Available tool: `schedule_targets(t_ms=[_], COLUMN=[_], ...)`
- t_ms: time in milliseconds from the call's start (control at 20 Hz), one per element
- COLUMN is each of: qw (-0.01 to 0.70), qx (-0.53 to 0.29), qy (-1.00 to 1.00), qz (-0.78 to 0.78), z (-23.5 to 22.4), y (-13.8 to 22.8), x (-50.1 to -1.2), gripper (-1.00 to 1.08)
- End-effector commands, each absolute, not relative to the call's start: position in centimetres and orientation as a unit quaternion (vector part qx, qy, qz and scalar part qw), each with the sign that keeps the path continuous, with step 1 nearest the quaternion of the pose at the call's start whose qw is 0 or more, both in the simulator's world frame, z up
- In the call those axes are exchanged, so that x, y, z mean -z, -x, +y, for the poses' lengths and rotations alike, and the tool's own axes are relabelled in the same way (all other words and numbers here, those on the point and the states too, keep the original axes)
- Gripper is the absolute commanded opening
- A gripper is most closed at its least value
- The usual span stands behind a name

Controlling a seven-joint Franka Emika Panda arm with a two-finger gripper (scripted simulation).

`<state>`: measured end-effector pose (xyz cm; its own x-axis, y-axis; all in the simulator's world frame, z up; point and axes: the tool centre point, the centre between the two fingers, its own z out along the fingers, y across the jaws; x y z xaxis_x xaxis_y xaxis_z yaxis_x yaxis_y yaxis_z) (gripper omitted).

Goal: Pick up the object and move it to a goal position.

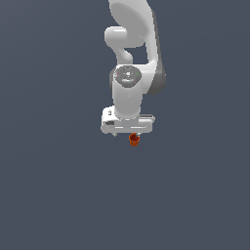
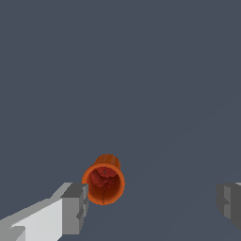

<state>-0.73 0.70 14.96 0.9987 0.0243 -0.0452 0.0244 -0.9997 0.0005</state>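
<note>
The object [image 2: 103,181] is a tiny orange-red cup with a darker hollow mouth facing the wrist camera. It lies on the flat grey floor between the fingers of my gripper [image 2: 150,204], close beside one grey fingertip [image 2: 74,207] and far from the other fingertip [image 2: 229,202]. The gap between the fingers is wide, so the gripper is open and holds nothing. In the exterior view the object [image 1: 134,139] peeks out just below the white gripper [image 1: 128,132], which hangs straight down over it with its fingertips just showing.
A plain dark grey floor [image 1: 58,195] fills both views. The white arm [image 1: 134,44] rises above the gripper in the exterior view.
</note>
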Motion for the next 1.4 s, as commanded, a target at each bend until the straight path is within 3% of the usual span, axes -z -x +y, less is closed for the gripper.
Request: schedule_targets(t_ms=[0,500,1350], qw=[0.001,-0.005,-0.002], qx=[0.023,0.014,0.009], qy=[-1.000,-1.000,-0.999], qz=[0.012,-0.019,-0.048], z=[0.7,-2.0,0.7], y=[0.7,0.0,1.6], x=[-15.0,-15.4,-12.8], gripper=[1.00,1.00,1.00])
